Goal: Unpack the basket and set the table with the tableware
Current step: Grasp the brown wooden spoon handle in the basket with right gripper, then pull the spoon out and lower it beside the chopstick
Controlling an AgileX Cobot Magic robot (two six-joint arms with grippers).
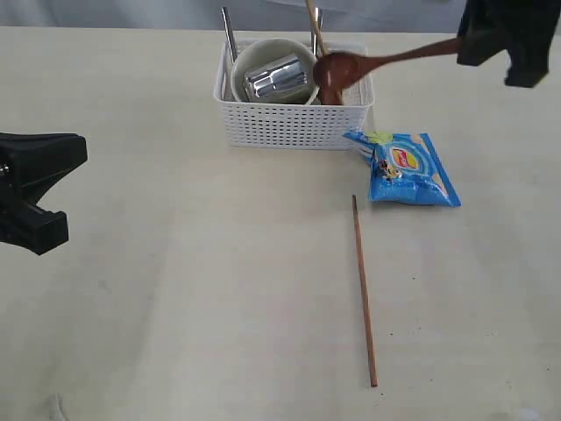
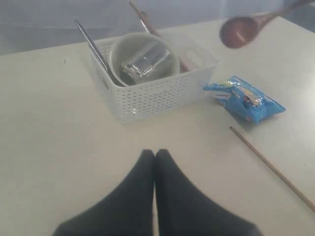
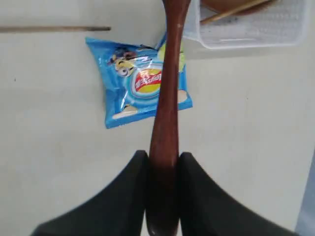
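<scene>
While the right claw [image 3: 164,162] grips the spoon [image 3: 166,98] by the end of its handle, its two dark fingers stand a little apart, pressed against either side of the wood. This spoon is reddish-brown and glossy, with a long handle that thickens toward the held end and a round, deep head. In the exterior view the spoon [image 1: 386,60] hangs in the air nearly level. From the right claw [image 1: 473,44] at the top right it reaches leftward, and its head shows in front of the basket's [image 1: 289,123] right end. The right wrist view shows the handle passing over a blue bag [image 3: 140,81] that lies on the table [image 1: 175,307] just beside the basket.

Inside the white perforated basket sits a cream bowl [image 1: 263,48] with a shiny steel cup [image 1: 276,77] lying on its side in it. A steel handle [image 1: 229,35] and a chopstick [image 1: 314,26] lean out of the basket. Another chopstick [image 1: 364,289] lies flat on the table, in front of the bag.

Across the table the left claw [image 2: 155,153] is high and well apart from the basket, its fingers pressed together with nothing between them.
</scene>
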